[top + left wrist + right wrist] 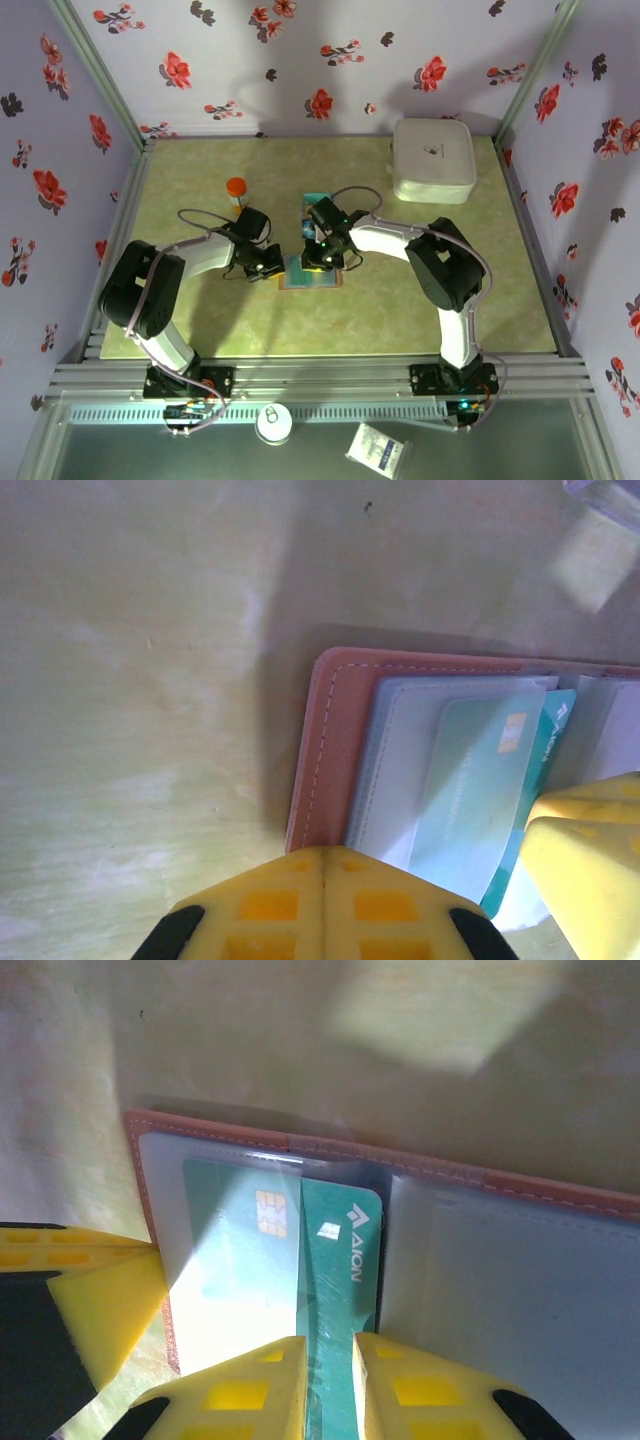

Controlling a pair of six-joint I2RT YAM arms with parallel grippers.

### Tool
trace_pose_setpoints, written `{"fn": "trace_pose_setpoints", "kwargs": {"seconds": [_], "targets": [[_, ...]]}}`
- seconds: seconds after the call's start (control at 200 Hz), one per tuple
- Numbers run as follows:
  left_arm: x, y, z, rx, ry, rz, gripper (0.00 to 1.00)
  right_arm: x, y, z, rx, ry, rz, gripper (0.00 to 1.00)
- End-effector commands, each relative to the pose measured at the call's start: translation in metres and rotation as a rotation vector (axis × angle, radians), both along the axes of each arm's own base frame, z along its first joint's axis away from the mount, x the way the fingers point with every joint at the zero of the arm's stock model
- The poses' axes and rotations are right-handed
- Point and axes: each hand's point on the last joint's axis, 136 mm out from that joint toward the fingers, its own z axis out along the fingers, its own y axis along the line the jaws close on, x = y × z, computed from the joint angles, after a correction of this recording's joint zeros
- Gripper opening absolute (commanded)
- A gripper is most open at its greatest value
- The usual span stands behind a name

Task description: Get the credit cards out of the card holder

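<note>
- From the top camera I see the card holder (312, 278) lying open on the green table (420, 320), near the middle. The left gripper (268, 265) is at its left edge and the right gripper (318, 258) is over its middle. An orange-capped bottle (236, 190) stands behind the left arm, and a white box (433, 160) sits in the far right corner.
- On the left wrist camera my left gripper (322, 860) has its jaws pressed together with no gap. Its tips are at the holder's (330, 740) tan stitched edge. A pale chip card (475, 780) sits under a clear sleeve just beyond them. A yellow finger of the other gripper (590, 850) comes in from the right.
- On the right wrist camera my right gripper (327, 1345) is narrow, its two pads apart over the darker teal card (345, 1250) marked AION. That card runs from the holder's (450, 1175) centre fold down between the fingers. The chip card (235, 1240) lies just left of it, in its sleeve.
</note>
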Motion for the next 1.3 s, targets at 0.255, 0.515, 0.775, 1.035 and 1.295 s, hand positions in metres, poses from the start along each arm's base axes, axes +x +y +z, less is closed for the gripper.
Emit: {"fn": "trace_pose_setpoints", "kwargs": {"seconds": [0.255, 0.515, 0.775, 1.035, 1.295], "targets": [[0.005, -0.014, 0.025, -0.085, -0.033, -0.012, 0.0, 0.002, 0.004, 0.022, 0.03, -0.041, 0.001, 0.22], [0.002, -0.027, 0.015, -0.087, -0.009, -0.038, 0.0, 0.001, -0.001, 0.02, 0.015, -0.046, -0.007, 0.24], [0.002, -0.026, 0.009, -0.064, 0.004, -0.041, 0.0, 0.0, 0.007, 0.024, 0.074, -0.04, -0.007, 0.25], [0.0, -0.02, 0.002, -0.031, 0.013, -0.04, 0.0, -0.006, 0.017, 0.01, 0.11, 0.022, 0.008, 0.23], [-0.002, -0.018, -0.002, -0.019, 0.021, -0.04, 0.0, -0.007, 0.009, -0.003, 0.052, 0.037, 0.008, 0.23]]}}
